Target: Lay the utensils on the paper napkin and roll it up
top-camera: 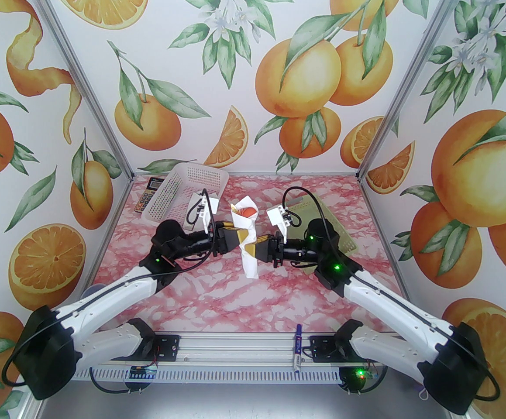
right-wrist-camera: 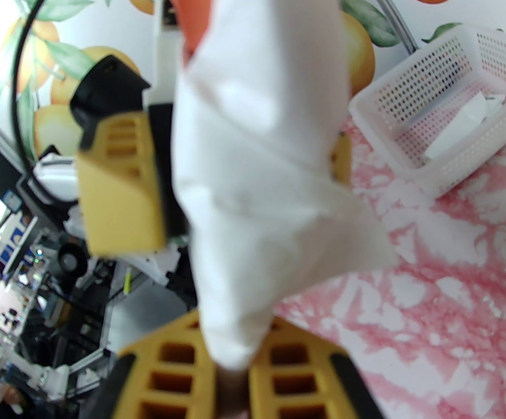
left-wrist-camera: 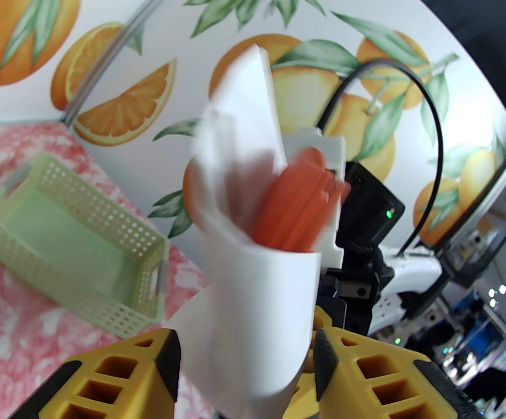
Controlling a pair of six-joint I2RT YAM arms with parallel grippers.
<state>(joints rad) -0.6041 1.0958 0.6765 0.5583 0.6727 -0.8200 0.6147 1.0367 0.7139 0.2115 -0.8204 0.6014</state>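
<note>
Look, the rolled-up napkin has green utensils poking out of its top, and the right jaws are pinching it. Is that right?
Almost. The utensils poking out of the napkin are orange-red, not green; the left wrist view shows them plainly. The rest holds: the napkin is rolled up and the right jaws are pinching it.

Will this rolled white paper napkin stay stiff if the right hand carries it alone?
Likely floppy: the rolled white paper napkin shows a loose flap, so it may unwind. The orange-red plastic utensils poke from its open top and could slide out if tipped. The right hand pinches only its lower part, so expect sag.
</note>
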